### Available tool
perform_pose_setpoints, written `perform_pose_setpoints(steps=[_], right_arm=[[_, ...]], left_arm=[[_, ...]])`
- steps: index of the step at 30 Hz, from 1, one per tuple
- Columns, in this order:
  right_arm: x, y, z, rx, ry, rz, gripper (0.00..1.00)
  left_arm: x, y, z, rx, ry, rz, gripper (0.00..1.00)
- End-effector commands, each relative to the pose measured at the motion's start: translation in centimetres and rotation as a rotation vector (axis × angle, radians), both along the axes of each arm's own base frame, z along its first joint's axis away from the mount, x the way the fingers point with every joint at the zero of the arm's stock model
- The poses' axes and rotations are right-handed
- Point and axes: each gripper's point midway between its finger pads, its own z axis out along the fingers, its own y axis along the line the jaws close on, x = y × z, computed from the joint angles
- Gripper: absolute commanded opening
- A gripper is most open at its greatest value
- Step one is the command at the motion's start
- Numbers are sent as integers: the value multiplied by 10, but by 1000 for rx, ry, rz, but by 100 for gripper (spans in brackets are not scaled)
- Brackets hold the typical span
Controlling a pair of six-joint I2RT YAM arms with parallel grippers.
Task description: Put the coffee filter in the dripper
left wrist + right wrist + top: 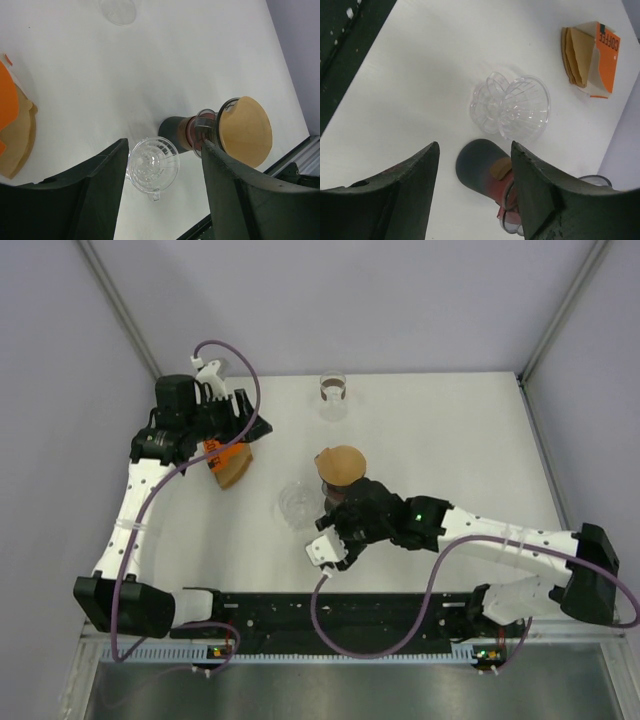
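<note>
Just beyond right hand point(342, 508), coffee filter point(341, 462).

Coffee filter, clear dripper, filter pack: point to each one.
coffee filter point(247, 131), left wrist view, middle of the brown paper
clear dripper point(527, 107), right wrist view, ribbed cone wall
filter pack point(609, 60), right wrist view, orange face of the box
</note>
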Motion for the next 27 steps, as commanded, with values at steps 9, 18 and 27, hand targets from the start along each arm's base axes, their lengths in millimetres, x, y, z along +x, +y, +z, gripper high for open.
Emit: perform_pose_setpoints(steps=[9, 18, 27], right_arm=[[44, 3, -90, -318, -348, 196, 54], [71, 2, -127, -436, -388, 164, 52], [102, 3, -132, -447, -456, 110, 52]], left_arm=[[5, -1, 8, -22, -49, -24, 65], [5, -1, 11, -27, -51, -26, 65], [6, -1, 10, -34, -46, -33, 65]])
